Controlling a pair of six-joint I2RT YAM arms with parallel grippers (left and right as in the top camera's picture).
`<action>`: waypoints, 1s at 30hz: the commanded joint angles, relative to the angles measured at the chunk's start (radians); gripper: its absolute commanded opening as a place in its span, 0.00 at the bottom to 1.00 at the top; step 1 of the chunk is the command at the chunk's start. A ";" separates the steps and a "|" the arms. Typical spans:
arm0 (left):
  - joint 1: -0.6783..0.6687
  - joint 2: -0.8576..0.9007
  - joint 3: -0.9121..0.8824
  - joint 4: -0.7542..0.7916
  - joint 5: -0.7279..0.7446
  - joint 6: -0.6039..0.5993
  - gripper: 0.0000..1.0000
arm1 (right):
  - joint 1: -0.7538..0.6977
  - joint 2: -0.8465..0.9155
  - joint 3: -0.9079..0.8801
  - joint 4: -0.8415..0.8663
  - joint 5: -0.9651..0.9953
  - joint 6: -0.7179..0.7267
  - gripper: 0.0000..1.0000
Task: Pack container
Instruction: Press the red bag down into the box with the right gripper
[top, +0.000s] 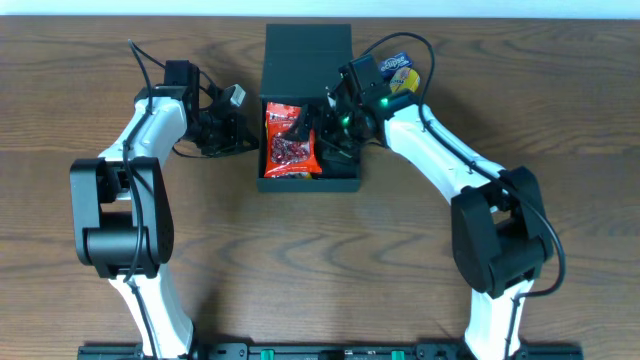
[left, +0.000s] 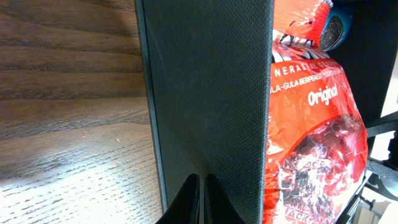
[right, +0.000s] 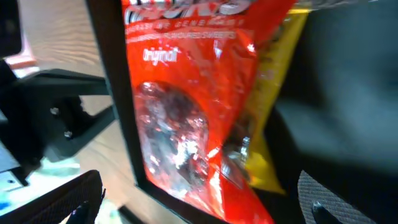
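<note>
- Left pincer (left: 200, 186): closed together, tips at the container's (left: 211, 93) outer wall.
- Right pincer (right: 205, 196): spread wide apart, gripping nothing, over red snack packet (right: 186, 124).
- Red snack packet inside container, atop yellow packet (right: 273, 124).
- Container mid-counter (top: 320, 260), lid flap (top: 308, 50) open toward far edge.

Dark wood-grain table (top: 300, 270), grain running side to side. Carries the container (top: 305, 45), set toward the far edge, open, with its lid flap thrown back flat. Carries also a blue-and-yellow packet (top: 400, 72), just beside the container's right wall near its far corner, partly hidden.
</note>
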 joint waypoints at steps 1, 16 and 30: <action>-0.004 0.007 -0.006 0.000 0.015 -0.003 0.06 | -0.007 -0.052 0.081 -0.053 0.115 -0.116 0.99; -0.004 0.007 -0.006 0.000 0.015 -0.003 0.06 | 0.071 -0.042 0.125 -0.142 0.307 -0.374 0.01; -0.004 0.007 -0.006 0.000 0.016 -0.004 0.06 | 0.092 0.110 0.125 -0.089 0.261 -0.420 0.01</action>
